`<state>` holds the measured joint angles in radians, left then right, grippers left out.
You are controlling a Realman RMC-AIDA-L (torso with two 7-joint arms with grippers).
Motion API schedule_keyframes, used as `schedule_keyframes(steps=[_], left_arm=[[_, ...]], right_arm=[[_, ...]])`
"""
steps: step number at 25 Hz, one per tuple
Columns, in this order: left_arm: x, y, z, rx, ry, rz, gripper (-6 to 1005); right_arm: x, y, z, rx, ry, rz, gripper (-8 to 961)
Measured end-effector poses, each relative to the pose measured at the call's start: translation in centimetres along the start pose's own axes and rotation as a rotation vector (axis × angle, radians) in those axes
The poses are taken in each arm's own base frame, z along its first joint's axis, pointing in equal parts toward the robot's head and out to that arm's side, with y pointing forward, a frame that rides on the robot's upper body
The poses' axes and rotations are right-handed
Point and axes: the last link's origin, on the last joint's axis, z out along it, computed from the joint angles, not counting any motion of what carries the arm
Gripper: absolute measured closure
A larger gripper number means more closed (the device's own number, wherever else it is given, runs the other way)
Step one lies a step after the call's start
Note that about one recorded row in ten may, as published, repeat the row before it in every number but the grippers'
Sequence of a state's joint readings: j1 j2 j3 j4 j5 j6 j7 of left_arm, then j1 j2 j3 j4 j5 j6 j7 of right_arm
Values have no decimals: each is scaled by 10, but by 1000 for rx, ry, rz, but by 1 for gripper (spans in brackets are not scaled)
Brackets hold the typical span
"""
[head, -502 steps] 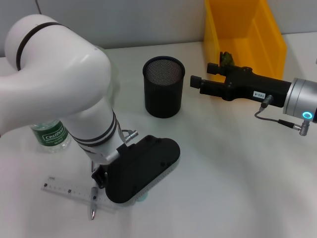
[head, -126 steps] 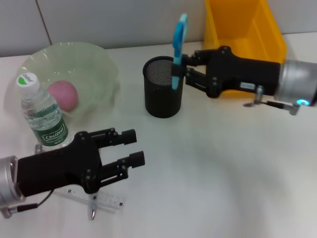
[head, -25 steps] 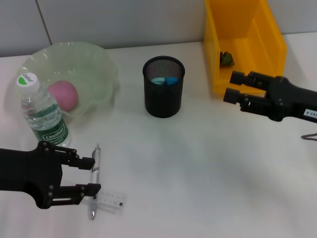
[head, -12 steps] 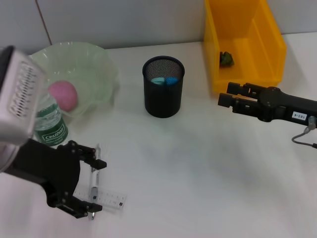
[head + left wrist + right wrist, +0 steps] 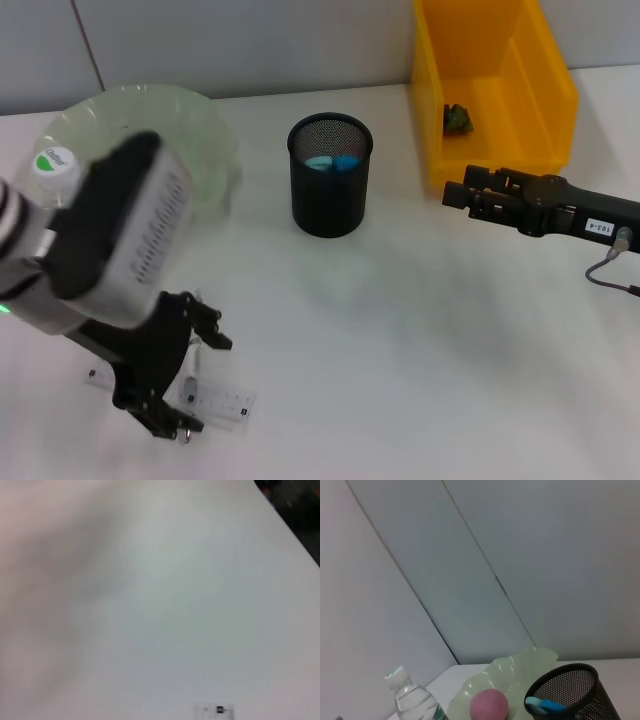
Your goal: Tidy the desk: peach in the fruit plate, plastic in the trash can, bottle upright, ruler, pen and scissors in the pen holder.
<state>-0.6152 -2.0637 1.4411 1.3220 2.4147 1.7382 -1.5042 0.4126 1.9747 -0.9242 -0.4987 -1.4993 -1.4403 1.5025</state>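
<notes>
My left gripper (image 5: 197, 383) is open, low over the table's front left, its fingers on either side of the pen (image 5: 193, 358), which lies on the clear ruler (image 5: 222, 402). The ruler's end also shows in the left wrist view (image 5: 216, 709). The bottle (image 5: 52, 167) stands upright behind my left arm, which hides the peach in the head view. The right wrist view shows the peach (image 5: 489, 704) in the green plate (image 5: 520, 663). The black pen holder (image 5: 330, 176) holds the blue scissors (image 5: 336, 162). My right gripper (image 5: 464, 190) is open and empty beside the yellow bin (image 5: 499, 92).
The yellow bin at the back right holds a small green scrap of plastic (image 5: 458, 118). The green plate (image 5: 196, 122) sits at the back left. My bulky left wrist (image 5: 110, 245) covers much of the left side. Bare white table lies between the arms.
My left arm has risen a little and turned, opening its fingers wider around the pen. The right gripper has hardly moved.
</notes>
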Motion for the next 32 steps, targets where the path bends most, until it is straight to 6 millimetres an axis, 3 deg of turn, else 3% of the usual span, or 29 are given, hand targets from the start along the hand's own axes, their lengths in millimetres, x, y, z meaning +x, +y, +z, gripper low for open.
schedule_keyframes(steps=[6, 32], left_arm=[[5, -3, 19, -85, -84, 53, 154], [9, -23, 40, -116, -133, 55, 155]], right_arm=[[0, 1, 1, -9, 11, -2, 221], [-6, 5, 16, -38, 41, -50, 222]])
